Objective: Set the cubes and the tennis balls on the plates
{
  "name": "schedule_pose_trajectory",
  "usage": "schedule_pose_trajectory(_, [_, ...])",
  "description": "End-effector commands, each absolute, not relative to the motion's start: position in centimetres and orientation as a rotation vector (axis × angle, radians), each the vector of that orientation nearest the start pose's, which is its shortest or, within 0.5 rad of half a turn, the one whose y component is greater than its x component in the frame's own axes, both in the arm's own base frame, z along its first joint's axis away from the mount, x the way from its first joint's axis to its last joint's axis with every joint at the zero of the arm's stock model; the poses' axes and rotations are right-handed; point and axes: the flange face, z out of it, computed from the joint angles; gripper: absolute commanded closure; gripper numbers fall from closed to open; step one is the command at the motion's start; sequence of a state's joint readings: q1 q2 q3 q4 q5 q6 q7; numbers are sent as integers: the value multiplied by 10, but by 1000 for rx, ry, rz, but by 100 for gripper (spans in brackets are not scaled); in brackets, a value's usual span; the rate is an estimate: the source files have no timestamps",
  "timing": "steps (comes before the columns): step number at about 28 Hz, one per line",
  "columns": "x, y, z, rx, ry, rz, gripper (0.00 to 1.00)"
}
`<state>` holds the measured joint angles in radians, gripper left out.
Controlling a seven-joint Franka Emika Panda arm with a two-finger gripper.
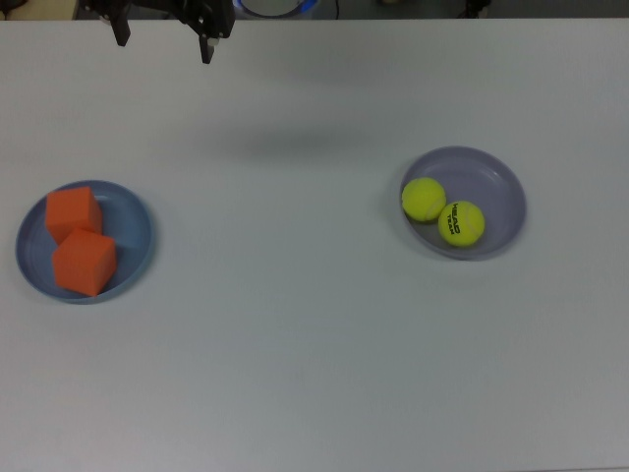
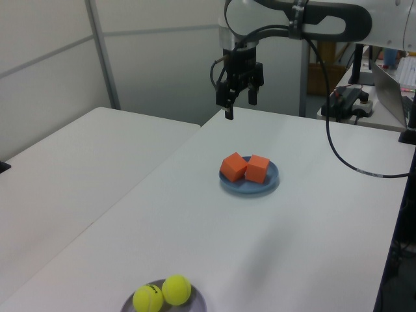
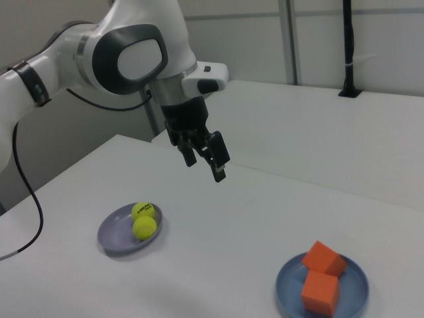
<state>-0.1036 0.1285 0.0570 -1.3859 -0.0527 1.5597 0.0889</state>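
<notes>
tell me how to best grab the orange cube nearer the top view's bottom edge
Come straight down on the cube with the pincer and close on its two free flat faces, along the line that avoids its neighbour. The second cube touches one side, and the blue plate rim is low, so a top approach looks clearest.
</notes>
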Motion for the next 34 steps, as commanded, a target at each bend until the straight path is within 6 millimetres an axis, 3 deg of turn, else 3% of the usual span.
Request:
schedule_pose_trajectory(1, [586,-34,642,-3157,127,-46,0])
schedule_pose_trajectory(22, [587,-44,641,-3180,70,-46,0])
schedule_pose_trajectory(29, [578,-50,655,-3185,89,-75,0])
schedule_pose_trajectory(34, [577,-54,654,-3189,121,-65,0])
